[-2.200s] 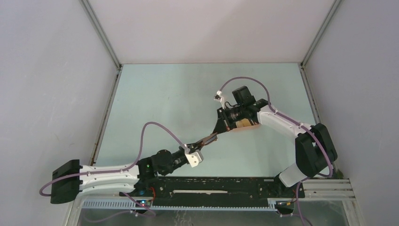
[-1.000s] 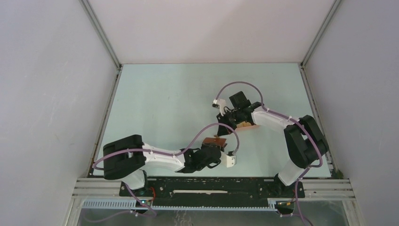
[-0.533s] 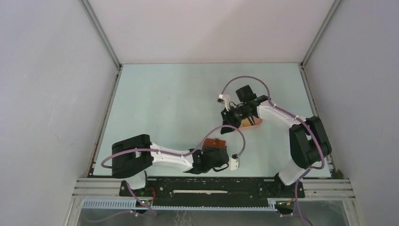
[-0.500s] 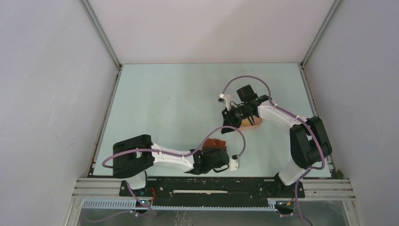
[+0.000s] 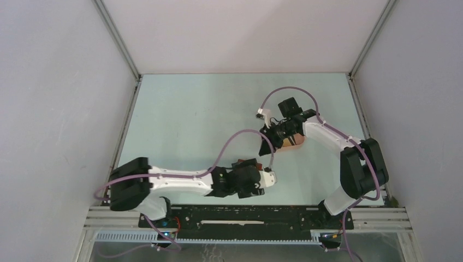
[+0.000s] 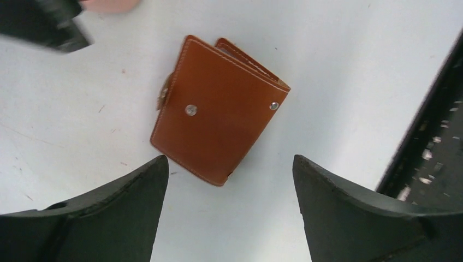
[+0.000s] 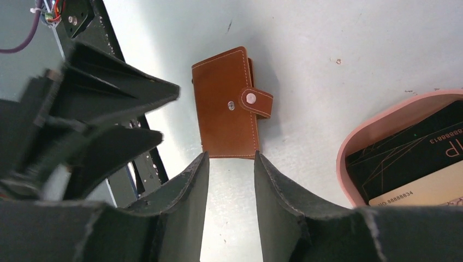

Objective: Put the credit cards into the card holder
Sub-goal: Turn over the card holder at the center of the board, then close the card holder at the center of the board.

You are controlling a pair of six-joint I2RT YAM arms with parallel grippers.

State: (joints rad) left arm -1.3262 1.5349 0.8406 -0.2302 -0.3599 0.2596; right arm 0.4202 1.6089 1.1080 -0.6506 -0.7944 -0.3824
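Left pincer (image 6: 229, 161) hovers spread above the closed card holder (image 6: 218, 112).

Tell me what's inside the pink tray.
A black card lies in the pink tray, a pale card beside it. The rest runs out of the wrist view, and from above the right arm covers it.

Left wrist view: card holder (image 6: 218, 112) lies closed and flat on the pale table (image 6: 338, 65), turned at an angle. Brown leather, pale stitching, 2 metal studs on the upper face, snap tab at its left edge.

Left gripper (image 6: 229, 164): 2 dark fingers (image 6: 125, 213) spread wide, 1 either side of the holder's near corner, touching nothing.

Top left: dark blurred object (image 6: 43, 24) beside a pink sliver (image 6: 109, 5). Right edge: black rail (image 6: 431, 158).
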